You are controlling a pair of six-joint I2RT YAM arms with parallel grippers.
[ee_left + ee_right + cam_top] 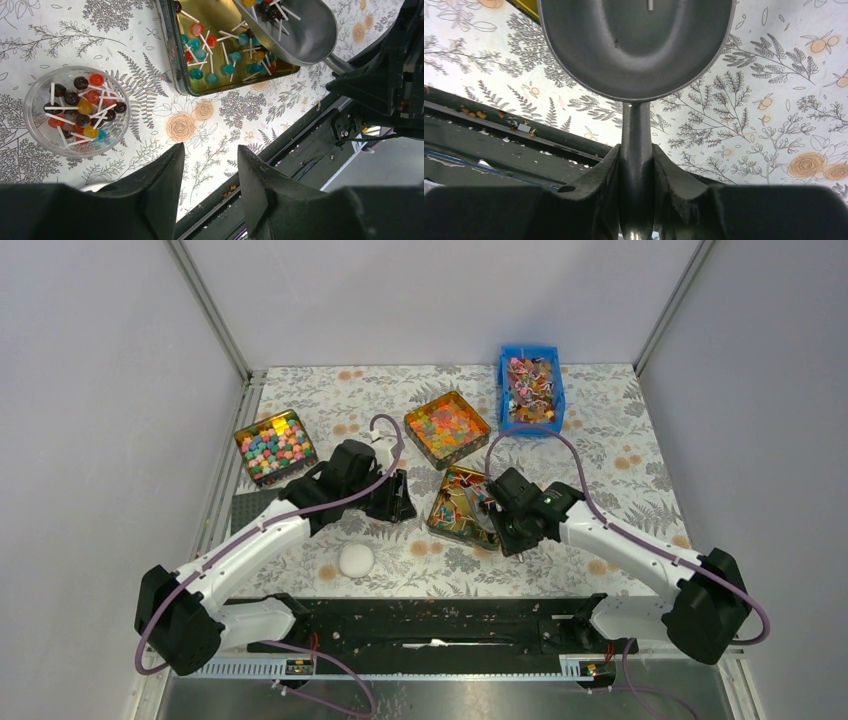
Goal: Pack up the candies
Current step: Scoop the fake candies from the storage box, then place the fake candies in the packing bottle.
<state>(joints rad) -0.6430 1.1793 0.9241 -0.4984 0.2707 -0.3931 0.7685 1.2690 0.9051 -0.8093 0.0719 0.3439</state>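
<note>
Plainly the right arm is the one placed to act. The right pincer [635,152] is closed tight on the handle of a metal scoop [305,30], with its fingers pressed against the stem and no gap showing. The scoop's long axis runs from that handle out toward a gold tin [172,55]. Its front end hangs over one edge of the tin and carries a small heap of the candies [267,10], little round sweets in red, orange, teal and dark colours with thin pale ends. More of them lie scattered on the tin's floor just under the scoop's lip. The load therefore sits straight ahead of the right pincer along the handle line, above the tin, not beside it.

The left pincer [210,170] is partly open and empty over bare counter [200,115], between the tin and a clear round cup [37,135] that also holds candies. From overhead, the two arms flank the tin, and a blue bin [504,380] heaped with the same sweets stands well apart at the far side.

My judgement is that the next move belongs to the right wrist: a tip or roll about the scoop's axis. I cannot tell whether the scoop is emptying into the tin or lifting out of it.
</note>
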